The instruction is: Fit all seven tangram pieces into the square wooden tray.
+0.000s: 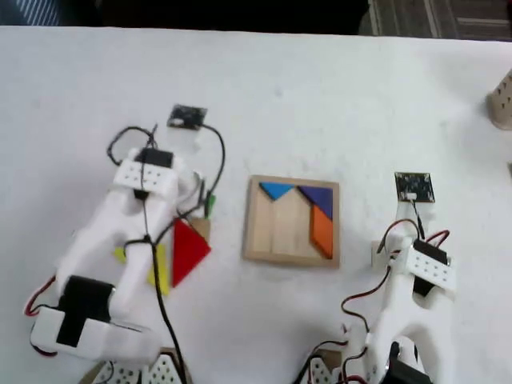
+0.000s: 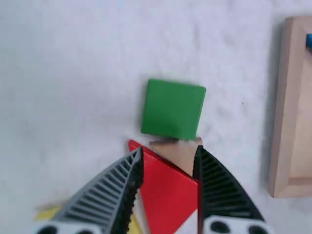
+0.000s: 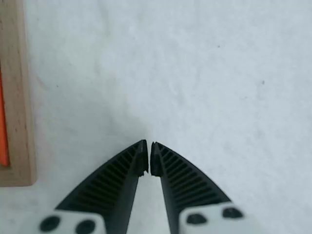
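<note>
The square wooden tray [image 1: 290,258] sits mid-table and holds a blue triangle [image 1: 277,190], a purple triangle [image 1: 318,197] and an orange parallelogram [image 1: 322,228]. Left of it lie a red triangle [image 1: 188,248], a green square [image 1: 210,205], a tan piece [image 1: 198,229] and a yellow piece [image 1: 158,268]. My left gripper [image 2: 168,158] is open, its fingers on either side of the red triangle's [image 2: 168,195] corner and the tan piece [image 2: 178,150], just short of the green square [image 2: 173,109]. My right gripper [image 3: 148,157] is shut and empty over bare table beside the tray's edge [image 3: 17,97].
A pale cylindrical object [image 1: 502,100] stands at the far right edge. Cables loop off both arms. Bare white table [image 1: 320,104] stretches behind the tray and to its right.
</note>
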Controlling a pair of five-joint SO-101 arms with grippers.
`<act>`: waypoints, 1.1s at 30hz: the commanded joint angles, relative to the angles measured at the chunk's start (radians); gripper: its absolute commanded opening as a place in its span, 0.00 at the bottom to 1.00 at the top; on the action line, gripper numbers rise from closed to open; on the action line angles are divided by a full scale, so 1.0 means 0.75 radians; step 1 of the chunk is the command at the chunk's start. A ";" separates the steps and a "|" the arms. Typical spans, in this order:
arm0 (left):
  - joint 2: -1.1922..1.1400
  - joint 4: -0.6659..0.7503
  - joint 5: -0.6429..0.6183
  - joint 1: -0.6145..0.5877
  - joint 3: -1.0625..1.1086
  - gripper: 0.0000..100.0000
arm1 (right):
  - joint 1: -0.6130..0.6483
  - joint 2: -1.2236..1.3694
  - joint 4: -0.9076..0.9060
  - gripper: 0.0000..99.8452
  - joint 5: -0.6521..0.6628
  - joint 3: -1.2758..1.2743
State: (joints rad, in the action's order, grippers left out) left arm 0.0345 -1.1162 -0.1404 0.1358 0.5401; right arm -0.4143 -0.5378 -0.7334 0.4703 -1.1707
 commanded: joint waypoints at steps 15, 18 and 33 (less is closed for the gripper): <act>0.064 0.299 -0.248 0.210 0.278 0.17 | 0.013 -0.040 -0.005 0.02 0.016 0.006; 0.064 0.301 -0.248 0.191 0.270 0.17 | 0.013 -0.040 -0.005 0.02 0.016 0.006; 0.062 0.415 -0.250 0.099 0.258 0.17 | 0.013 -0.044 -0.007 0.02 0.016 0.004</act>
State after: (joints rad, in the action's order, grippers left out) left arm 0.0560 -0.8324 -0.3168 0.2217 0.7503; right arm -0.4143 -0.5378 -0.7334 0.4703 -1.1707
